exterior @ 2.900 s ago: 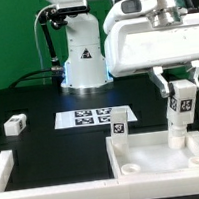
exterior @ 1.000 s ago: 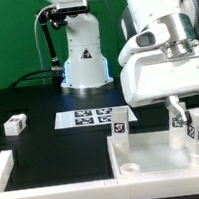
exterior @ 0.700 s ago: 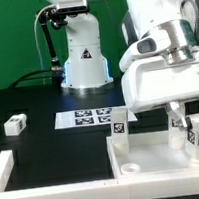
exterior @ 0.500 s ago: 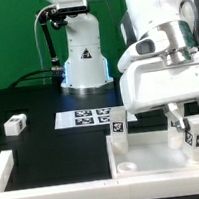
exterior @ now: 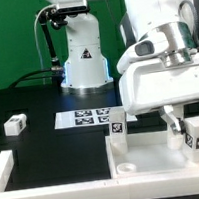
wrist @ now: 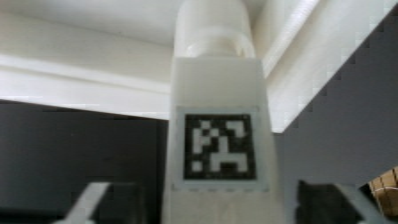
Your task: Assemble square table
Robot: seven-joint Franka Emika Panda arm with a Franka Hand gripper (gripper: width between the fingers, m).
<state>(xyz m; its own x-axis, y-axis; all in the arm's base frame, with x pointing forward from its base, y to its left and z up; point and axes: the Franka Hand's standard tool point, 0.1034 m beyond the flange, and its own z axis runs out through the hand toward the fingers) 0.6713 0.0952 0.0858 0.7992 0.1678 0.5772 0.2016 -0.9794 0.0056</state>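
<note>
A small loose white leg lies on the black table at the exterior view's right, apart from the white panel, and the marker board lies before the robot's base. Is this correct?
Not quite: the exterior view shows the loose leg at its left, not its right. It does lie apart from the panel, and the marker board lies before the robot's base.

No words or numbers are legible; a dark triangle sign marks the white robot base (exterior: 82, 57), and black-and-white square tags mark the flat white marker board (exterior: 90, 117) and the short white plastic leg (wrist: 221, 120)
</note>
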